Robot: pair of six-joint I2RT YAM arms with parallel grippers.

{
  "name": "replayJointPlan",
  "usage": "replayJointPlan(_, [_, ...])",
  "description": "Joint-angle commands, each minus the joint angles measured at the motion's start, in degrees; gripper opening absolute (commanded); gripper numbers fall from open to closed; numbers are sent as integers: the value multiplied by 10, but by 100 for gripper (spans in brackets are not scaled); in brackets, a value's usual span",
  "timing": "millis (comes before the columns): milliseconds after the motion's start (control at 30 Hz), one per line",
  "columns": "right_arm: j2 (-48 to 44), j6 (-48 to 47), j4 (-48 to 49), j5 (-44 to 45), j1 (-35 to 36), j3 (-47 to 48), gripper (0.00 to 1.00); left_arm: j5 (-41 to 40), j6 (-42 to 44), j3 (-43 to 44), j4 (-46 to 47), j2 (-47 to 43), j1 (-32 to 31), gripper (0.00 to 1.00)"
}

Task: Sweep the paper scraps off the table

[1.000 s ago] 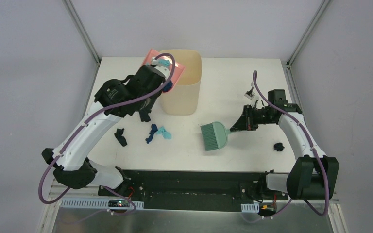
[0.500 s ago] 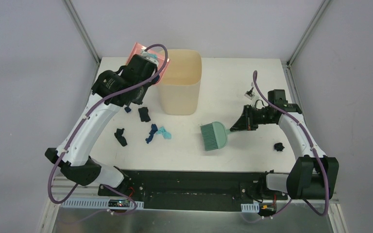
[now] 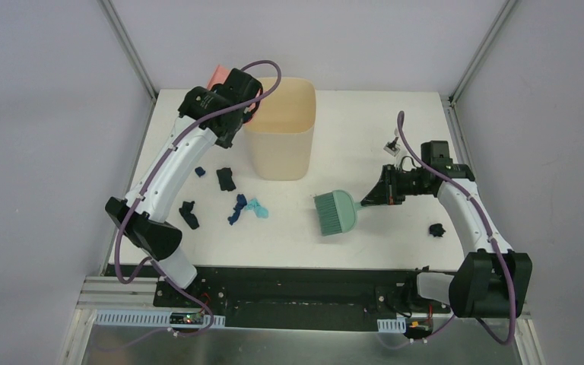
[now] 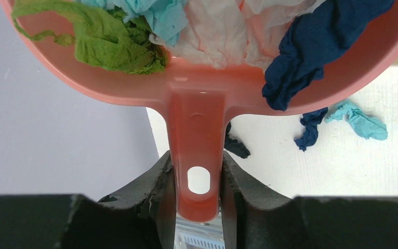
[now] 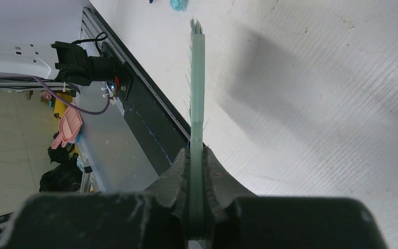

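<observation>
No text, label, brand or number is legible; the small white object [image 3: 390, 144] near the bench's [image 3: 350, 122] rear right corner is too tiny to read

We see a tall beige plastic bin [image 3: 280, 137] upright, rear centre-left. The pink plastic dustpan [image 4: 194, 129] is at the bin's left rear rim, mostly hidden in the top view. The green hand brush [image 3: 336, 211] is front-right of the bin, apart from it, bristle edge facing left. A small white object [image 3: 389, 145] lies further right; we can't ID it.

dustpan [image 3: 215, 74] mostly hidden, paper scraps [image 4: 109, 46] cropped
</observation>
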Motion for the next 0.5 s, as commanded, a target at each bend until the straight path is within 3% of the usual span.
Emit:
replayJointPlan(0, [-26,-19,9,-16,-2,5,0,-33,19,38,27,-1,11,4])
replayJointPlan(267, [-38,-20,5,-8,-2,5,0,-82,149,-70,223,-51,10,4])
replayJointPlan(467, [-39,-20,6,-7,-2,5,0,-114,215,-93,286,-52,10,4])
